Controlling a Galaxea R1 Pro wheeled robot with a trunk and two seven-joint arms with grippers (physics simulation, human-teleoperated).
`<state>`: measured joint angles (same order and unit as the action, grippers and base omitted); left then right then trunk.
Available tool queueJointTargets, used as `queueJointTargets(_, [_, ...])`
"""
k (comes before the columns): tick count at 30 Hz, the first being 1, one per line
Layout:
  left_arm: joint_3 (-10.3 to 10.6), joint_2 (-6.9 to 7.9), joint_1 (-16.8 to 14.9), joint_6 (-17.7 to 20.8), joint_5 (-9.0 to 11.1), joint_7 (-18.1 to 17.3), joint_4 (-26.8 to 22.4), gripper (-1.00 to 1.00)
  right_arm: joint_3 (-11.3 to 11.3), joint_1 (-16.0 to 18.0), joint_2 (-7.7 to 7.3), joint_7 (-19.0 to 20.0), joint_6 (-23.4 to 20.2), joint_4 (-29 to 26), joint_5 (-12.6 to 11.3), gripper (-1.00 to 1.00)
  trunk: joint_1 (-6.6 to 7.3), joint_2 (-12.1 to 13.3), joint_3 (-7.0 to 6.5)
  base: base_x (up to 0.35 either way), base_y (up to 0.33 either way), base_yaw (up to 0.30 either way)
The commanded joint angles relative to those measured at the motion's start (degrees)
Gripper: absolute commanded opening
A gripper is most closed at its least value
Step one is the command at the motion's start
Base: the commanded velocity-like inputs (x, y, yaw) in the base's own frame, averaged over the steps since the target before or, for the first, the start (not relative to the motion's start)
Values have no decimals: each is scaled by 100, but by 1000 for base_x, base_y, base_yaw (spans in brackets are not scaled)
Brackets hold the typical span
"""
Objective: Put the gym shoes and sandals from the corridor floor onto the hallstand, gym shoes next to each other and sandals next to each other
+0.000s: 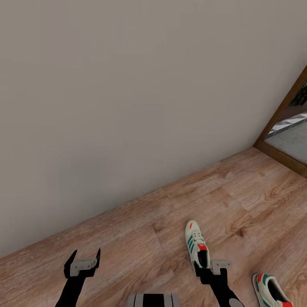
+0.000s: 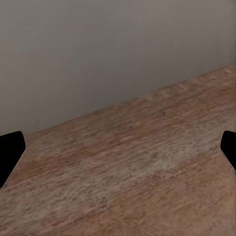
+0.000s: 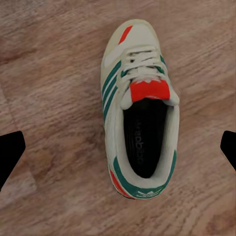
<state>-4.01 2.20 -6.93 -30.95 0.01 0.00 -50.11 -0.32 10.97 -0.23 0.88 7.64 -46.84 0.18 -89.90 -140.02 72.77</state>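
Note:
One cream-white gym shoe (image 1: 196,244) with green stripes and a red tongue label lies on the wood-plank corridor floor (image 1: 238,204), toe toward the wall. My right gripper (image 1: 212,269) hovers open just over its heel. In the right wrist view the shoe (image 3: 140,105) sits between the two spread fingertips of the right gripper (image 3: 120,150), untouched. The second gym shoe (image 1: 271,291) lies further right on the floor. My left gripper (image 1: 87,254) hangs open and empty over bare planks, and the left gripper (image 2: 118,152) frames bare floor in the left wrist view. The sandals and the hallstand are out of view.
A plain grey wall (image 1: 128,94) meets the floor diagonally close ahead. A wood-framed opening (image 1: 279,117) stands at the far right. The robot's base (image 1: 153,299) shows at the bottom between the arms.

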Motion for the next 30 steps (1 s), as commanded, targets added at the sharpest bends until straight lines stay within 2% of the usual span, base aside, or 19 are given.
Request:
queueJointTargets(1, [-2, 0, -2, -16, -1, 0, 1, 100, -7, 2, 2, 9, 18, 2, -1, 100, -2, -1, 4, 293, -98, 3])
queueJointTargets(8, [-1, 0, -2, -16, -1, 0, -1, 100, -12, 2, 5, 9, 18, -8, -4, 100, -2, -1, 5, 126, -49, 1])
queueJointTargets(27, [1, 0, -2, -16, -1, 0, -7, 100, -12, 2, 0, 9, 18, -9, -6, 100, -2, -1, 5, 4, -2, 0])
queueJointTargets(30, [-1, 0, -2, -16, -1, 0, -7, 100, -12, 2, -2, 9, 18, -25, -8, 100, -68, -121, 59, 0, 0, 0])
